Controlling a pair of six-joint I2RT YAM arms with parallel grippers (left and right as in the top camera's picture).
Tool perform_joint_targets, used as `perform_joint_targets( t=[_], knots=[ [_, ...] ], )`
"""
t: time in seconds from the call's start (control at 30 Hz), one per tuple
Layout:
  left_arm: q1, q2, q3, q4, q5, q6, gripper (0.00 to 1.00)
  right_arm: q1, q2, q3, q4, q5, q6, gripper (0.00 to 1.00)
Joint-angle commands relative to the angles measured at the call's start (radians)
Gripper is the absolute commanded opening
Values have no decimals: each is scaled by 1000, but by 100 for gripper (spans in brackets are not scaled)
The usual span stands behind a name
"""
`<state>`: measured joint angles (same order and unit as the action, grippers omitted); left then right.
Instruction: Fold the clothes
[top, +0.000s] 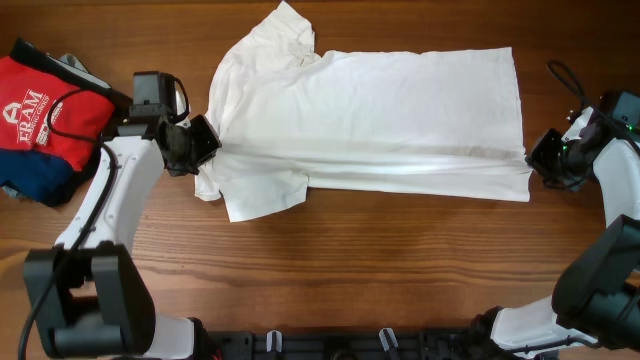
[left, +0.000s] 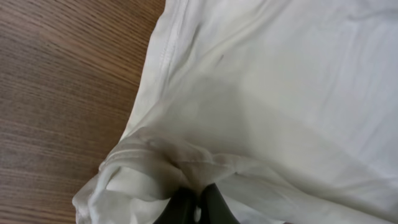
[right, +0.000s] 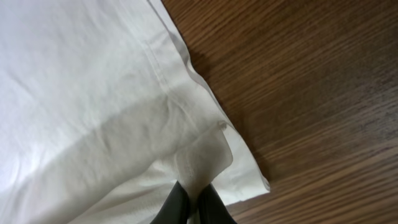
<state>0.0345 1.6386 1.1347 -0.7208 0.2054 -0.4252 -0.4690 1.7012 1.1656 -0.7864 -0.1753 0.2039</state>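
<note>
Navy garment (top: 45, 188) mostly under the red garment (top: 40, 150), perhaps folded; left end effector (left: 198, 193) fully in view.

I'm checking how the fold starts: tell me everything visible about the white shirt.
The shirt is plain white, soft, thin-looking fabric with stitched hems; no print shows. It lies spread sideways on the wooden table, neck end left, bottom hem right, one sleeve pointing away, the other toward the robot. A raised crease runs along its near edge. The left arm's fingers pinch bunched cloth at the neck end; the right arm's fingers pinch the near hem corner.
</note>
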Motion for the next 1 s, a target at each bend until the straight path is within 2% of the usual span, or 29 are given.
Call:
perform_joint_targets(
  t=[0.0,0.43,0.67,0.73,0.8,0.97],
  knots=[
    [8,55,-6,34,-32,-2,4,1,24,-3,20,21,5,4],
    [8,118,-5,113,-31,-2,4,5,100,-11,47,21,4,4],
    [8,118,-5,148,-13,-2,7,69,163,-13,85,26,3,5],
    [8,118,-5,167,-13,-2,9,91,175,-13,94,57,6,4],
    [8,118,-5,183,-13,-2,19,102,177,-13,95,92,6,4],
    [8,117,-5,146,-12,-2,32,103,177,-12,95,108,6,4]
  ],
)
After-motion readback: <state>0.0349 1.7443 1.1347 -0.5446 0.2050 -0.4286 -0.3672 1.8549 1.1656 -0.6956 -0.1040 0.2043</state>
